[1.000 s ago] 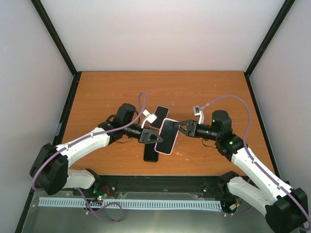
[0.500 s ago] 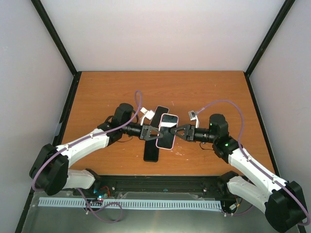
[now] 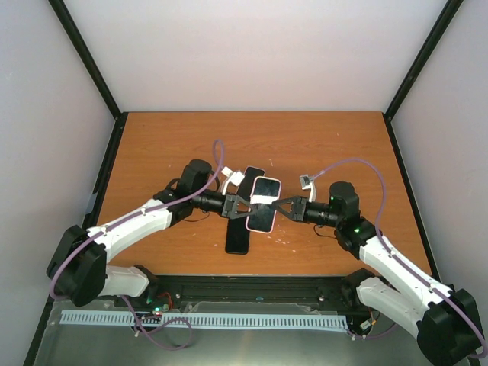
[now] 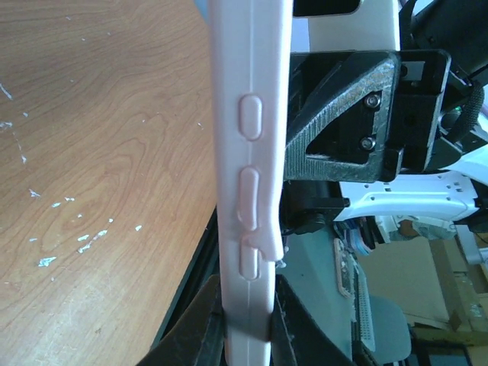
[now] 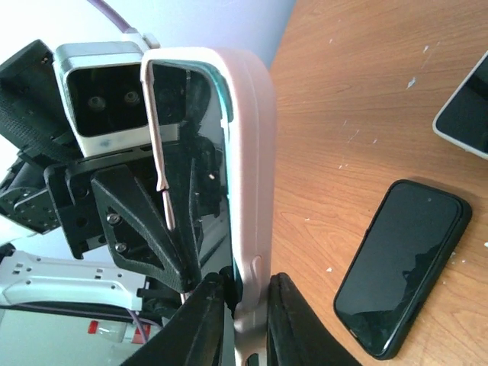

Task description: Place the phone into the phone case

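A pale pink phone case (image 3: 263, 204) with a dark phone screen set in it is held above the table between both grippers. My left gripper (image 3: 242, 207) is shut on its left edge, and my right gripper (image 3: 280, 207) is shut on its right edge. In the left wrist view the case's side (image 4: 248, 152) with its button bumps runs upright out of my left gripper (image 4: 248, 320), and a small lip of the case stands off the edge. In the right wrist view my right gripper (image 5: 248, 305) pinches the case (image 5: 252, 152), with the dark phone face on its left side.
A black phone (image 3: 238, 238) lies on the wooden table (image 3: 152, 145) below the held case; it also shows in the right wrist view (image 5: 400, 263). Another dark phone (image 3: 249, 181) lies just behind, seen at the right wrist view's edge (image 5: 467, 114). Black posts stand at the table's corners.
Both grippers have carried the pink case a little toward the far side and turned it slightly. Both now hold it. The phones on the table have not moved.
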`<state>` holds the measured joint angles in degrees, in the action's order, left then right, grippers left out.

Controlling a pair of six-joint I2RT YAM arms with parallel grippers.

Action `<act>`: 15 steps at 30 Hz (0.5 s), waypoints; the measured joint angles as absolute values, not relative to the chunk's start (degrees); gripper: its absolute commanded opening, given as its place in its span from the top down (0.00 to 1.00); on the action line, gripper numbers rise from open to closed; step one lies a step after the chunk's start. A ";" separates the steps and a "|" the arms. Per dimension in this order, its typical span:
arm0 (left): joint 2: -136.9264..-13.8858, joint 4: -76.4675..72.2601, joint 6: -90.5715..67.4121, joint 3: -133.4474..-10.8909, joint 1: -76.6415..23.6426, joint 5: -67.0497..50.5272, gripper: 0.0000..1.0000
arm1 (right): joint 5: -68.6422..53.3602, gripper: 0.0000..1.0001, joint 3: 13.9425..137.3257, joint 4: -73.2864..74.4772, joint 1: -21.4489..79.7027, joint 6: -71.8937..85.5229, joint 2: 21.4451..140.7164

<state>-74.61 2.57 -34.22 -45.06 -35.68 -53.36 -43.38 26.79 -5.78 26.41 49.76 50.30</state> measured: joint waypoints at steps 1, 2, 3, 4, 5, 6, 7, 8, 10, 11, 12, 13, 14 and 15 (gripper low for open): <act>-74.63 2.68 -34.11 -45.15 -35.75 -53.15 1.00 | -43.07 0.66 26.76 -5.56 26.41 49.82 50.30; -74.63 2.90 -33.93 -45.30 -35.92 -52.53 1.00 | -42.72 0.56 26.74 -5.26 26.46 49.91 50.30; -74.63 3.36 -33.91 -45.36 -36.01 -51.83 1.00 | -42.39 0.45 26.72 -4.99 26.46 49.93 50.19; -74.81 3.99 -33.89 -45.36 -35.92 -50.57 1.00 | -42.17 0.37 26.72 -4.75 26.46 50.06 49.93; -75.09 4.64 -33.85 -45.36 -35.68 -49.60 1.00 | -41.87 0.32 26.72 -4.43 26.50 49.67 49.50; -75.31 5.15 -33.87 -45.36 -35.42 -48.93 1.00 | -41.56 0.26 26.70 -3.92 26.52 49.95 49.06; -75.55 5.69 -33.87 -45.36 -34.98 -48.29 1.00 | -41.01 0.21 26.70 -3.42 26.57 49.76 48.47; -75.64 6.33 -33.85 -45.36 -34.46 -47.72 1.00 | -40.60 0.17 26.70 -2.63 26.61 49.41 47.81; -75.66 7.64 -33.63 -45.36 -33.36 -47.05 1.00 | -39.44 0.04 26.72 -1.15 26.68 48.62 46.37; -75.66 8.01 -33.39 -45.36 -32.75 -46.83 1.00 | -39.03 0.00 26.72 -0.40 26.65 48.66 45.76; -75.66 8.58 -33.06 -45.36 -31.99 -46.63 1.00 | -38.30 0.00 26.74 0.45 26.68 48.01 44.97; -75.66 9.28 -32.67 -45.36 -31.11 -46.54 1.00 | -37.93 0.00 26.74 1.04 26.68 48.16 44.49; -75.66 10.07 -32.23 -45.36 -30.13 -46.48 1.00 | -37.58 0.00 26.74 1.69 26.68 47.68 43.92; -75.72 10.76 -31.88 -45.30 -29.10 -46.46 1.00 | -37.26 0.00 26.74 2.28 26.68 47.40 43.51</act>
